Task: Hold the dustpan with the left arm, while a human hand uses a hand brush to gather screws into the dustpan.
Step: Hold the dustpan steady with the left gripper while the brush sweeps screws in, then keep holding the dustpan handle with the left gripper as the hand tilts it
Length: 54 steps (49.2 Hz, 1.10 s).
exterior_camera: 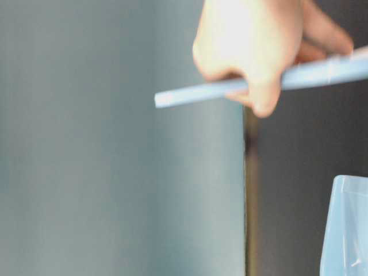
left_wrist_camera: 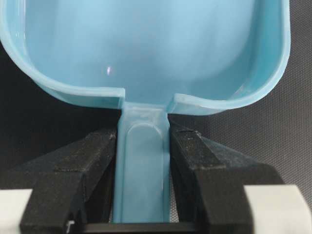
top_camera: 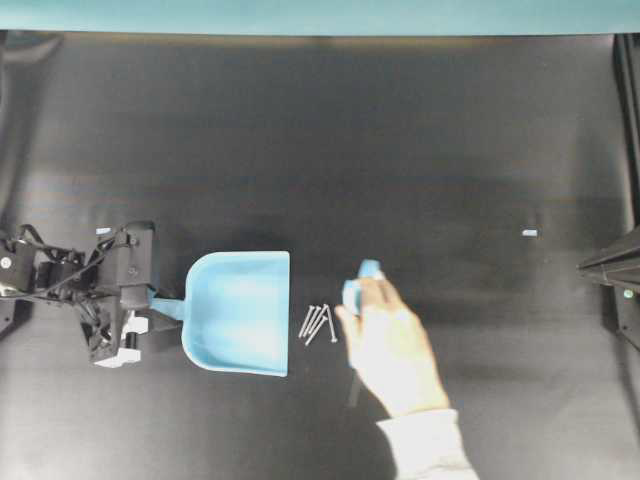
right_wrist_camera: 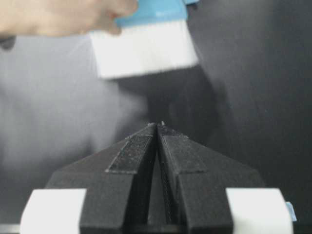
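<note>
Your black surface point(top_camera: 400, 130) carries the pan point(top_camera: 240, 310), mouth toward the hand point(top_camera: 390, 345). Your left pincer point(left_wrist_camera: 144, 165) is clamped on its handle; the right pincer point(right_wrist_camera: 157, 127) is closed, empty. The brush point(right_wrist_camera: 146, 44) is held beside the screws point(top_camera: 318, 322).

Dustpan point(top_camera: 240, 312) near table's point(top_camera: 330, 140) left edge, mouth facing right. Screws point(top_camera: 319, 322) in narrow gap just off mouth. Human hand point(top_camera: 392, 345) with hand brush point(top_camera: 362, 283) blocks approach from right and near edge. Far half of table open; small pale scrap point(top_camera: 529, 233) toward right edge.
</note>
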Each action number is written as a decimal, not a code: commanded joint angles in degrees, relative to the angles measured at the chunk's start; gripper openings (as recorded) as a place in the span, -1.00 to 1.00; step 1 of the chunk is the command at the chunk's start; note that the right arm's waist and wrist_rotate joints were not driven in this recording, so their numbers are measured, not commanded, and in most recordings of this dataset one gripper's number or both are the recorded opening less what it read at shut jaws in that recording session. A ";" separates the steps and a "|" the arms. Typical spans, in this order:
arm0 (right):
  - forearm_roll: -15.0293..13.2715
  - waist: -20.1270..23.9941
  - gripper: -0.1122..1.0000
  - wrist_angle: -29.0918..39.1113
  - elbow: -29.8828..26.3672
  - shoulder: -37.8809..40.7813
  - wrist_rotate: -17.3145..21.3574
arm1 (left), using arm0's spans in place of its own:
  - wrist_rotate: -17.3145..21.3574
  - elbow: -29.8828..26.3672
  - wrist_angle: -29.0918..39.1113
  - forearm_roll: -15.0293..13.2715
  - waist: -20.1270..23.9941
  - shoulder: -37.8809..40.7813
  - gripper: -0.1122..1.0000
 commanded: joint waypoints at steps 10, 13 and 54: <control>-0.09 0.00 -0.69 -0.18 -0.44 0.26 0.00 | -0.09 -0.53 -0.09 0.18 0.70 0.62 -0.26; -0.09 0.00 -0.69 -0.18 -0.53 0.18 0.00 | -0.09 -0.53 -0.18 0.26 0.70 0.97 -0.26; -0.18 0.00 -0.69 -0.18 -0.44 0.18 0.00 | 0.88 6.59 -25.93 0.26 3.78 2.37 -0.26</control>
